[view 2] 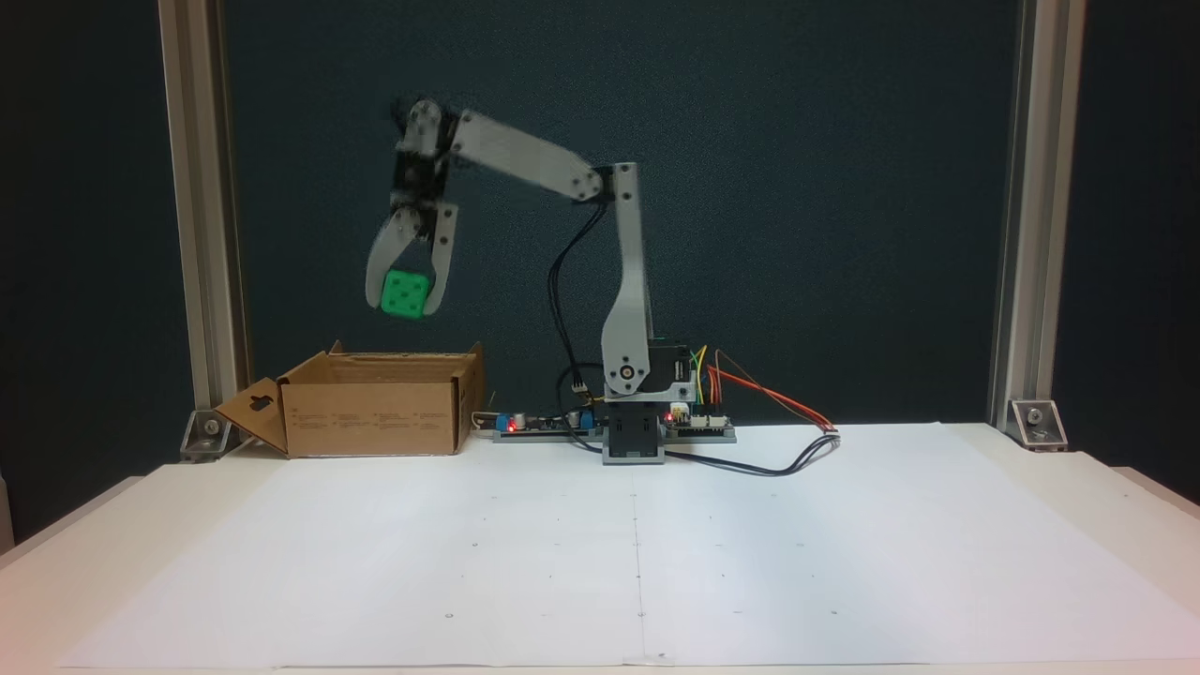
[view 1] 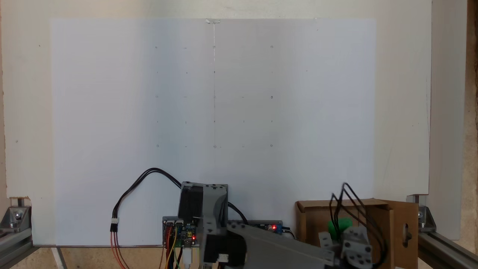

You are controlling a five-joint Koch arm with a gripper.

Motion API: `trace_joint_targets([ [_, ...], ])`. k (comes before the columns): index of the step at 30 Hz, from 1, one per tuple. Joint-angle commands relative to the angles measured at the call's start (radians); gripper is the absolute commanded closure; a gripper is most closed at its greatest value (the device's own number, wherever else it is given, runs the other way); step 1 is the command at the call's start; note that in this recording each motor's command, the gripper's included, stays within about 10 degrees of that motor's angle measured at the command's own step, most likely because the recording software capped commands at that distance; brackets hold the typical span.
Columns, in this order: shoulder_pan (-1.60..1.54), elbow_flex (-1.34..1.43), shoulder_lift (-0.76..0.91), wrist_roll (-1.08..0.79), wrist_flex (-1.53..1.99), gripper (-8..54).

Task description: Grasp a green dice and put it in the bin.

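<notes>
Aloft, green dice (view 2: 405, 294) clamped in end effector (view 2: 406, 302), above bin (view 2: 375, 417)

Showing matt brown corrugated cardboard on the bin (view 2: 375, 417), raw edges looking rough. Reading as smooth, slightly glossy green plastic on the green dice (view 2: 405, 294). Looking like matt grey plastic on the pincer (view 2: 407, 302). Lying smooth, matt white paper over the worktop (view 2: 844, 562). Gleaming dully on brushed metal frame posts (view 2: 1017, 216).

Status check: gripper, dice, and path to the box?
Gripper shut on green dice, held in the air. Above the open cardboard bin, not touching it. Nothing between dice and bin.
</notes>
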Motion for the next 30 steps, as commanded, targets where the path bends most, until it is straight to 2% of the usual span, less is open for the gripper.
trace_joint_targets([
  [1,0.064,-0.066,-0.038,-0.094,-0.046,33.6],
  [10,0.130,-0.064,-0.296,-0.117,-0.150,33.6],
  [14,0.135,-0.064,-0.313,-0.117,-0.241,33.6],
  [15,0.137,-0.064,-0.314,-0.117,-0.253,29.1],
  [16,0.137,-0.061,-0.328,-0.115,-0.253,18.8],
  [17,0.140,-0.051,-0.330,-0.115,-0.253,12.9],
  [21,0.143,-0.043,-0.334,-0.112,-0.275,0.1],
  [25,0.141,-0.048,-0.307,-0.086,-0.290,1.0],
  [30,0.041,-0.054,-0.082,0.161,-0.295,1.4],
])
